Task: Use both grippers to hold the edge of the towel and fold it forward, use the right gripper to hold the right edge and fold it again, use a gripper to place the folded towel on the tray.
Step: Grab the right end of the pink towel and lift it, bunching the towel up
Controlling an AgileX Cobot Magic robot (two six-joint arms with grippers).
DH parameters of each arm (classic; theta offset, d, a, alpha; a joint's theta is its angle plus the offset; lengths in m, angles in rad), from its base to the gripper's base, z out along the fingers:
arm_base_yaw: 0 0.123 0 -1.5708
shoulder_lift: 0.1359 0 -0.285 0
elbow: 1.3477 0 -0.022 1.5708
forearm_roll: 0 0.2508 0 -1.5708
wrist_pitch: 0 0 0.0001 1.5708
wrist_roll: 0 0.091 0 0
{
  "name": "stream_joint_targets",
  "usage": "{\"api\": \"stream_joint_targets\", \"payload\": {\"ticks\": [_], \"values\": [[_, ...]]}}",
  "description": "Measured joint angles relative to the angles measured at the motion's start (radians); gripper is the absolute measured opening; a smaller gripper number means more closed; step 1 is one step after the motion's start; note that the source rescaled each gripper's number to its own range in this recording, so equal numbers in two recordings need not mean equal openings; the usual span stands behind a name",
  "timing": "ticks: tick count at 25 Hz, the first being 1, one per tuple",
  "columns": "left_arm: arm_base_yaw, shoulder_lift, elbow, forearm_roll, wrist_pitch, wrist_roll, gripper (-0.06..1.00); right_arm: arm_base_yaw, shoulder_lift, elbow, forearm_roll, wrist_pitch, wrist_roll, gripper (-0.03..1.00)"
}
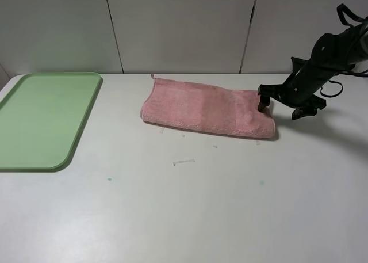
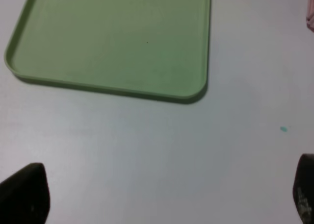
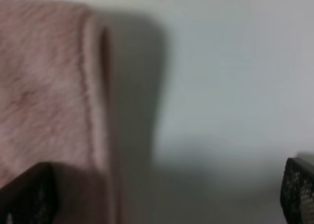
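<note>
A pink towel (image 1: 201, 107), folded into a long strip, lies on the white table at the back middle. Its right end shows in the right wrist view (image 3: 44, 87). My right gripper (image 1: 283, 106) is open at that right end. One finger (image 1: 263, 105) is over the towel's corner and the other (image 1: 302, 112) is beyond the edge. It holds nothing (image 3: 162, 194). The empty green tray (image 1: 46, 116) lies at the left. My left gripper (image 2: 162, 194) is open and empty above the bare table near the tray's corner (image 2: 189, 94). It is out of the exterior view.
A grey panelled wall (image 1: 184, 27) runs along the table's far edge. Small marks lie on the table: a scratch (image 1: 184, 162) and a teal speck (image 1: 109, 179), which also shows in the left wrist view (image 2: 283, 130).
</note>
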Motion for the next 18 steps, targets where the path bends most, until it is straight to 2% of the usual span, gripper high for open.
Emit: {"api": "stream_joint_targets", "payload": {"ticks": [18], "values": [[0.0,0.0,0.0,0.0,0.0,0.0,1.0,0.072,0.005,-0.005,0.072,0.091,-0.001,1.0]]}}
